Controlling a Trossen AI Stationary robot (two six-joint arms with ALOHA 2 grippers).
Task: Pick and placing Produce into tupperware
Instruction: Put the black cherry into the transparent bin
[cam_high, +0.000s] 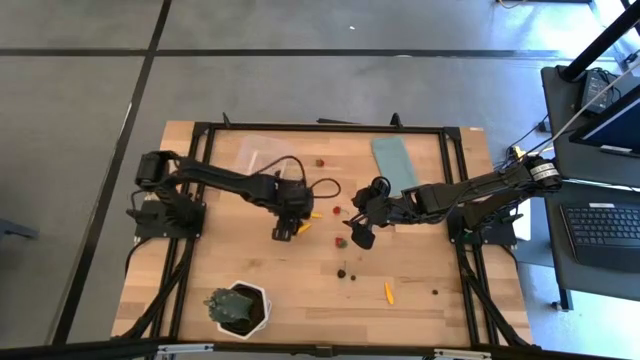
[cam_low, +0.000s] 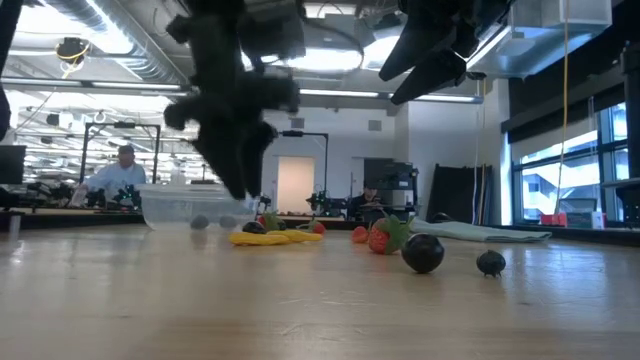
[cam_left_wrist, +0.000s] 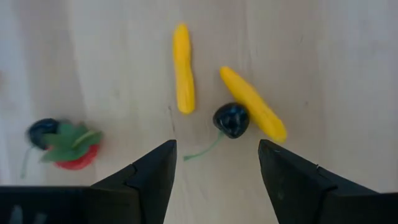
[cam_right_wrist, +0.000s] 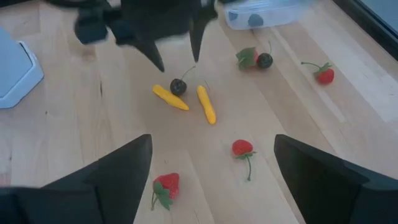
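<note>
The produce lies scattered mid-table: two yellow pieces (cam_left_wrist: 183, 68) (cam_left_wrist: 254, 104), a dark cherry (cam_left_wrist: 231, 119) with a green stem between them, and strawberries (cam_right_wrist: 242, 148) (cam_right_wrist: 165, 186) (cam_right_wrist: 323, 74). The clear tupperware (cam_high: 255, 152) stands at the far left with a dark piece inside (cam_right_wrist: 250, 20). My left gripper (cam_left_wrist: 217, 171) is open and points down just short of the cherry, low over the wood (cam_low: 245, 190). My right gripper (cam_right_wrist: 211, 180) is open and raised (cam_low: 430, 60), right of the left one, above the strawberries.
A flat teal cloth (cam_high: 393, 165) lies at the far right of the table. A green plant in a white pot (cam_high: 238, 308) stands near the near-left edge. More small pieces (cam_high: 388, 292) (cam_high: 342, 272) (cam_high: 435, 292) lie toward the near right. People sit in the room beyond.
</note>
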